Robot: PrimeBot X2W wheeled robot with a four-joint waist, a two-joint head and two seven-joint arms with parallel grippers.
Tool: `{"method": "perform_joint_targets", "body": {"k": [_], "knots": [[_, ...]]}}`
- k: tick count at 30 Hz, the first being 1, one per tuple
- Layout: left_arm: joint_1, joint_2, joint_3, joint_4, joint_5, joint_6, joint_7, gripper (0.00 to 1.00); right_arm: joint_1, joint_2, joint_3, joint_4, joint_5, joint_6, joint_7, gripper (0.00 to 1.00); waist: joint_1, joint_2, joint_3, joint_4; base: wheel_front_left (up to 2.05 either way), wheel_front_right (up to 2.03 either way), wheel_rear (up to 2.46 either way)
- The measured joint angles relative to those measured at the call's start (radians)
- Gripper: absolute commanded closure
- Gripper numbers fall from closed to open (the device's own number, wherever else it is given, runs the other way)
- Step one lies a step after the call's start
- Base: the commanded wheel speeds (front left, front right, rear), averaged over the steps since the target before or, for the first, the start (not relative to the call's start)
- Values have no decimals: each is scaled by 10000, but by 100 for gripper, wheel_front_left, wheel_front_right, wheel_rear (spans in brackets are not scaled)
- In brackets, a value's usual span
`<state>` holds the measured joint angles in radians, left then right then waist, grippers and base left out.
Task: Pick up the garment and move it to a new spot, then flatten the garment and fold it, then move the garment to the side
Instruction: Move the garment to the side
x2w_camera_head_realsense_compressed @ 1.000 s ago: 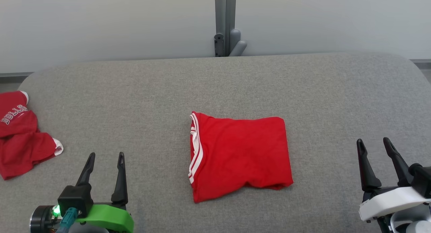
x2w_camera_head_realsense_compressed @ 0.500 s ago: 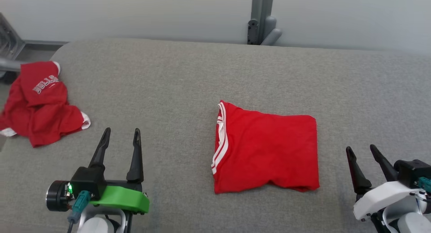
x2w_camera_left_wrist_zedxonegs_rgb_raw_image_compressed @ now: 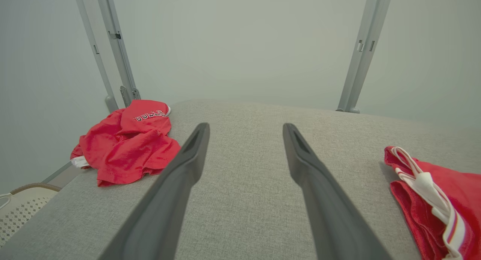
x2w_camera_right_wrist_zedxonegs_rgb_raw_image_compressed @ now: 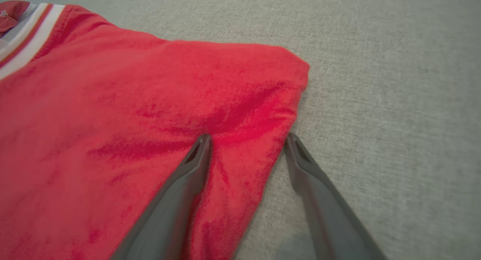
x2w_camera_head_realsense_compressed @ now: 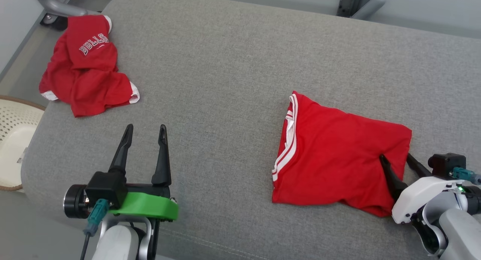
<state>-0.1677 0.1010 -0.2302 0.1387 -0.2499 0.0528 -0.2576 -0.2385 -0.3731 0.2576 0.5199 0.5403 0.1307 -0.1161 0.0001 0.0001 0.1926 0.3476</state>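
Note:
A red garment [x2w_camera_head_realsense_compressed: 338,154] with white-striped trim lies folded on the grey padded surface [x2w_camera_head_realsense_compressed: 225,64]; it also shows in the left wrist view [x2w_camera_left_wrist_zedxonegs_rgb_raw_image_compressed: 432,192] and the right wrist view [x2w_camera_right_wrist_zedxonegs_rgb_raw_image_compressed: 150,102]. My right gripper [x2w_camera_head_realsense_compressed: 395,156] is open at its right edge. One finger rests over the cloth and the other over bare grey padding [x2w_camera_right_wrist_zedxonegs_rgb_raw_image_compressed: 248,136]. A second red garment [x2w_camera_head_realsense_compressed: 86,76] with white lettering lies crumpled at the far left corner [x2w_camera_left_wrist_zedxonegs_rgb_raw_image_compressed: 127,143]. My left gripper [x2w_camera_head_realsense_compressed: 146,127] hovers open and empty above the padding, short of that heap [x2w_camera_left_wrist_zedxonegs_rgb_raw_image_compressed: 246,127].
A white perforated basket [x2w_camera_head_realsense_compressed: 15,139] stands on the floor beyond the surface's left edge [x2w_camera_left_wrist_zedxonegs_rgb_raw_image_compressed: 18,207]. Grey metal posts [x2w_camera_left_wrist_zedxonegs_rgb_raw_image_compressed: 120,64] rise behind the surface against a pale wall. Bare padding lies between the two garments.
The head camera has swung to the left, so the whole picture shifted right. My right gripper, earlier well clear of the folded garment, now straddles its right edge. Both grippers stay open.

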Motion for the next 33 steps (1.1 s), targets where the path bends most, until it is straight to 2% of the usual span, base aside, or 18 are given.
{"method": "perform_joint_targets", "body": {"k": [1,2,3,7,12,25,33], "knots": [[-33,-23,29,0,0,0,-2,0,-149,-44,130,63,115,0,52,44,0,0,107,73,0,0,0],[-69,-38,54,-13,0,-6,-2,0,-283,-90,222,113,182,0,63,61,0,0,205,133,0,0,0],[-91,-48,104,-65,10,-13,-4,0,-403,-146,322,140,245,2,63,99,0,-1,298,183,0,0,0],[-109,-65,337,-265,127,-19,-4,0,-686,-328,853,8,456,10,-113,100,0,0,563,225,0,0,0],[-112,-48,441,-405,282,-130,-6,0,-899,-625,1509,-270,474,10,-393,100,0,0,654,-134,0,0,0],[-1226,203,915,-1101,692,-251,-19,0,-2350,-2217,2961,-1325,-82,10,-754,100,0,0,1151,-2167,0,0,0],[-2118,512,995,-1501,945,-263,-15,0,-4151,-3607,3766,-930,-130,10,-1162,100,1,0,2290,-3028,0,0,0]]}}
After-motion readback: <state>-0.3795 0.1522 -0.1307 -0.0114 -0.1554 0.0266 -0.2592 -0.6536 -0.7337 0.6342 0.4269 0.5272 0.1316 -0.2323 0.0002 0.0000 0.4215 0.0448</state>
